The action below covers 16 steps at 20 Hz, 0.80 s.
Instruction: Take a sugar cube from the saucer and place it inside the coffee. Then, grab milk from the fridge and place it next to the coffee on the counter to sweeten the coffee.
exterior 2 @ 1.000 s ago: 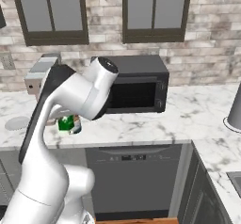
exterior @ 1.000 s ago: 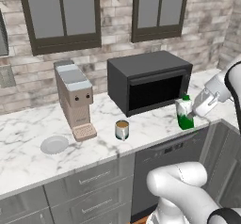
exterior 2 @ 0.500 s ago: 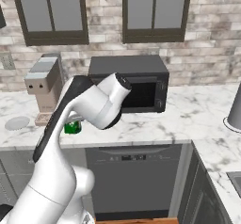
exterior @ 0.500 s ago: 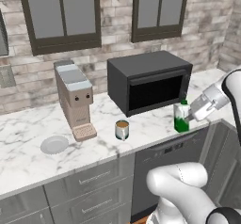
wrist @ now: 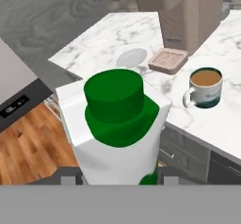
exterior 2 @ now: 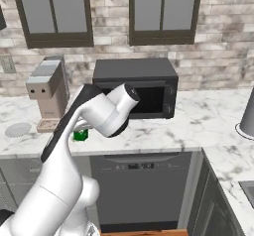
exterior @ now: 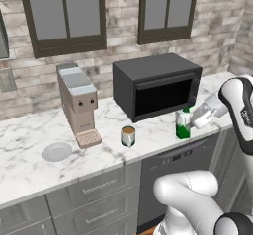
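milk (exterior: 183, 124): green-and-white carton w/ green cap, upright, in the air out in front of counter, well away from microwave; base clear of the marble, not touching. In right base view a green bit of it (exterior 2: 81, 135) peeks from behind the arm. Hand view: carton (wrist: 117, 124) is right at the camera, cap up.
gripper (exterior: 190, 124): comes in from the right, fingers partly spread, closed on carton's sides; fingertips themselves hidden behind carton in hand view.
coffee (exterior: 128, 137): silvery mug w/ brown liquid, on counter near front edge, between coffee machine & milk, well apart from milk. Hand view (wrist: 205, 88): handle sticks out of mug's side that faces the carton.
saucer (exterior: 57, 151): pale round plate, flat on counter, left of machine's drip tray, towards front edge. Sugar cube too small to make out.
counter (exterior: 29, 167): white marble, grey veins, grey drawers below.
coffee machine (exterior: 77, 103): beige-grey, tall, at back of the counter, close to brick wall, left of microwave.
microwave (exterior: 155, 84): black, door shut, at back of counter.
dishwasher (exterior 2: 141, 188): dark panel under counter, below microwave.
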Tool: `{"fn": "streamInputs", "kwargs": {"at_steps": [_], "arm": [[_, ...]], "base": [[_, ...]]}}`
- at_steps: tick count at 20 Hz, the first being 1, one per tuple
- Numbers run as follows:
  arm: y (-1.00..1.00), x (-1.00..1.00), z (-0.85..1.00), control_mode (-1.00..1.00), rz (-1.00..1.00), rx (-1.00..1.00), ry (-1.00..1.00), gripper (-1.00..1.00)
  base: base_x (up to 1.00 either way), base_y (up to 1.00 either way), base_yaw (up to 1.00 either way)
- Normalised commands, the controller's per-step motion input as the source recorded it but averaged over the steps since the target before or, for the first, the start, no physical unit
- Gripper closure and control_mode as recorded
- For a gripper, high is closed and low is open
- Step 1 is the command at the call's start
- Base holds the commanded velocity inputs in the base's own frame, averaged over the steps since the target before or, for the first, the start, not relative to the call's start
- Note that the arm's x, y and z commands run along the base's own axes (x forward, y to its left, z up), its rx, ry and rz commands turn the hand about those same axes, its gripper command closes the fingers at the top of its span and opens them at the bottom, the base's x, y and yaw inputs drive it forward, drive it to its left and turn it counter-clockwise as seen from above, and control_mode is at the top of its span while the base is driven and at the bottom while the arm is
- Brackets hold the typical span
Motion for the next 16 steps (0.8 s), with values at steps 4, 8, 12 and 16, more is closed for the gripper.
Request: {"fn": "streamInputs", "kwargs": {"at_steps": [4,8,12,16], "arm": [[0.0,0.34,-0.34,-1.0,0.0,0.0,-0.04,1.0],[0.0,0.38,-0.31,-1.0,0.0,0.0,-0.03,1.0],[0.0,0.41,-0.16,-1.0,0.0,0.0,-0.02,1.0],[0.0,0.39,-0.13,-1.0,0.0,0.0,-0.01,1.0]], "base": [[0.0,0.0,0.0],[0.0,0.0,0.0],[0.0,0.0,0.0],[0.0,0.0,0.0]]}}
